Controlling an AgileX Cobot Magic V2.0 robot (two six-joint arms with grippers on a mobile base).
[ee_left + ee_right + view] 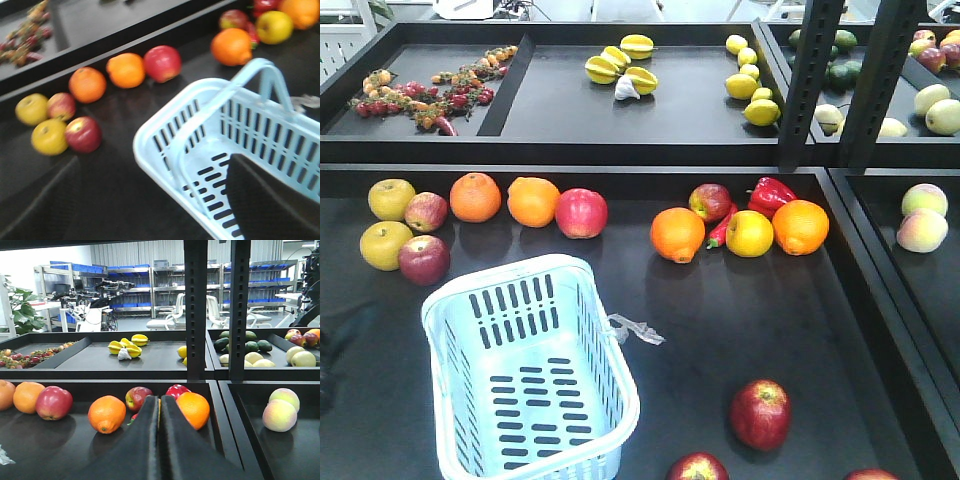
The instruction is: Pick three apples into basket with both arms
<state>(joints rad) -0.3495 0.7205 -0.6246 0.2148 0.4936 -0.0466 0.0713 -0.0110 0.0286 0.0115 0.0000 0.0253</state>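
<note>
Right fingers (142,445) pressed together on nothing, left fingers (270,205) unreadable; white basket (510,300) lies empty, probably central for both arms, maroon apple (760,413) near its right.

One apple (697,468) and a second apple (871,474) half off the front view's bottom edge; dark blur (340,342), possibly an arm.

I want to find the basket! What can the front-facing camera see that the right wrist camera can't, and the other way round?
Only the front-facing view shows the white basket, the dark red apples near the front edge and the yellow apples on the left. Only the right wrist view shows the right gripper, shut, plus the green plant and blue shelves behind. Both show the pinkish-red apple, oranges, starfruit and peaches.
</note>
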